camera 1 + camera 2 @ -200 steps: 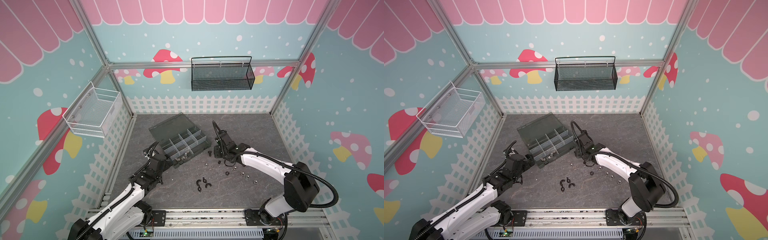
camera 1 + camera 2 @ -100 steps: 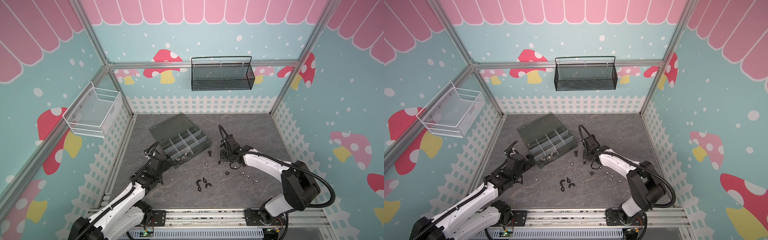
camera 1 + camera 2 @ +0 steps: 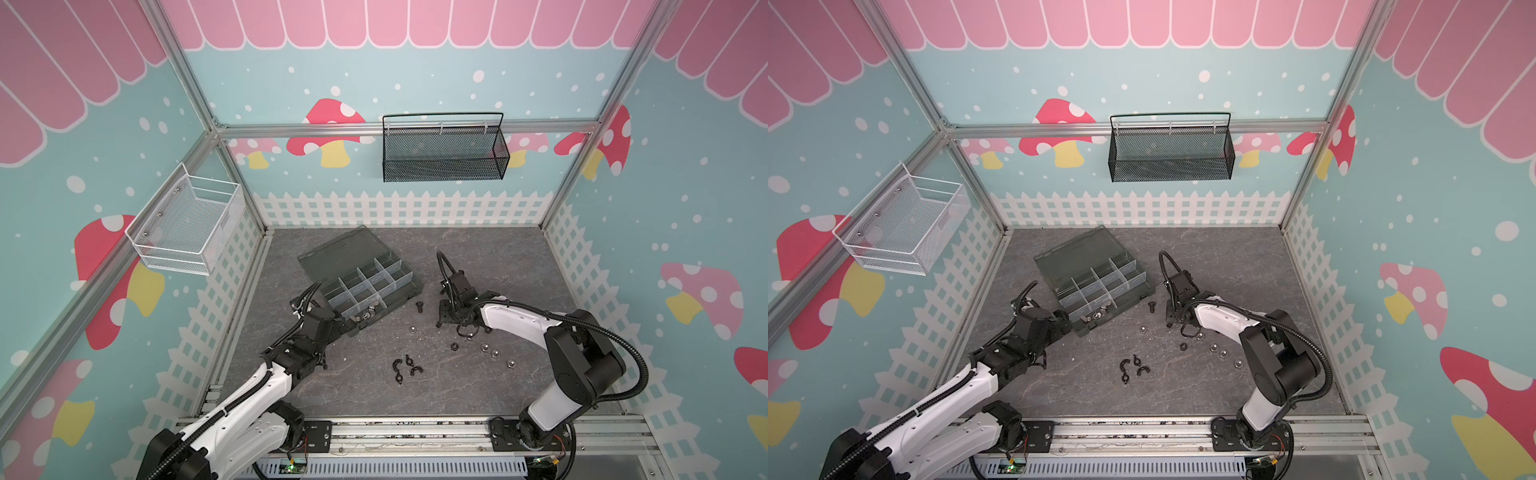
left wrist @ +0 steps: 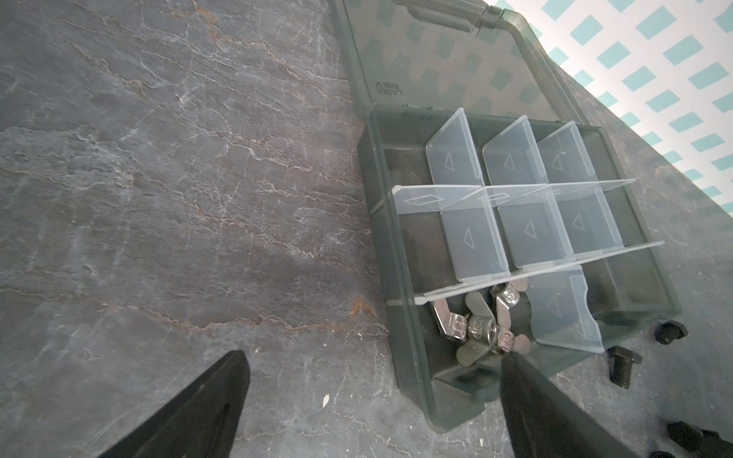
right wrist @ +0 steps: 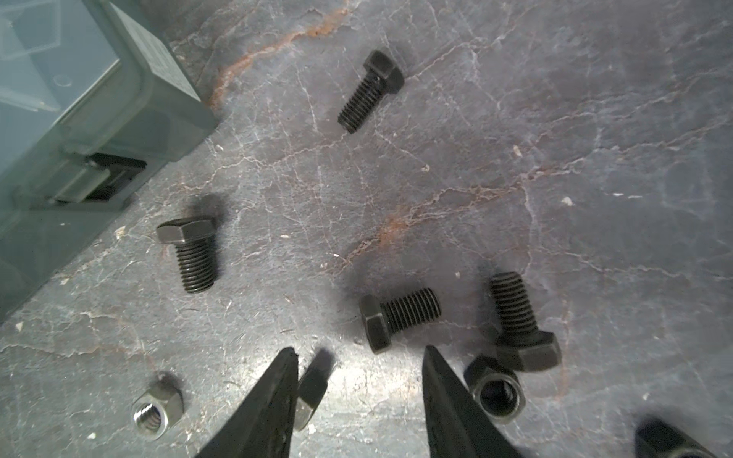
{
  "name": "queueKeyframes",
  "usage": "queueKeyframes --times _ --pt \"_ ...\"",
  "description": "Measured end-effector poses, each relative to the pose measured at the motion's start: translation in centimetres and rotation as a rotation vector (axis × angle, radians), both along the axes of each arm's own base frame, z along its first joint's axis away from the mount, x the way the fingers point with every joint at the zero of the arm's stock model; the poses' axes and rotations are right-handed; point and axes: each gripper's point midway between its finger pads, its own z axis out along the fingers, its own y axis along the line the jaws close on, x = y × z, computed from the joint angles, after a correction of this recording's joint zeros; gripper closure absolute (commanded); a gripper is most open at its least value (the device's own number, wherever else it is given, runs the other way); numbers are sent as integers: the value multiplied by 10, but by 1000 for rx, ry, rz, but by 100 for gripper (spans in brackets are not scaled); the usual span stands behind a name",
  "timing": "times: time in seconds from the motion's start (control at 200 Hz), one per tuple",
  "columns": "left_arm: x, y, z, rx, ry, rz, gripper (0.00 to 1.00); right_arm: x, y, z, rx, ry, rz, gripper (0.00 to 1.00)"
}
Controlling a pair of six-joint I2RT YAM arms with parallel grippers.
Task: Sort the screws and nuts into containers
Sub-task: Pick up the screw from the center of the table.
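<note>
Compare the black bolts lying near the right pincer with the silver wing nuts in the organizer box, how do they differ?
The black bolts are matte black; the silver wing nuts are shiny. The bolts have hex heads and threaded shanks; the wing nuts have flat wings around a threaded hole. The bolts lie scattered loose on the table; the wing nuts sit piled in one compartment of the organizer box. Both are small threaded fasteners.

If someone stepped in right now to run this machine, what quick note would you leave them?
Left tool: open, empty, at the organizer box.
Right tool: open, empty, low over the black bolts.
Done: silver wing nuts lie in a corner compartment; the other compartments in view look empty.
Left: four bolts, black wing nuts, black hex nuts and silver nuts, all loose on the table.
</note>
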Motion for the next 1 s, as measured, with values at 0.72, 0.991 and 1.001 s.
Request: queueKeyframes --times 0.72,0.991,1.001 --pt "0 -2 -2 -4 9 -7 0 17 3 -21 72 4 -26 48" --pt "0 -2 -2 -4 9 -8 1 29 14 -21 66 6 30 49" --pt "0 -2 -2 -4 9 -7 1 29 14 -21 65 7 31 49"
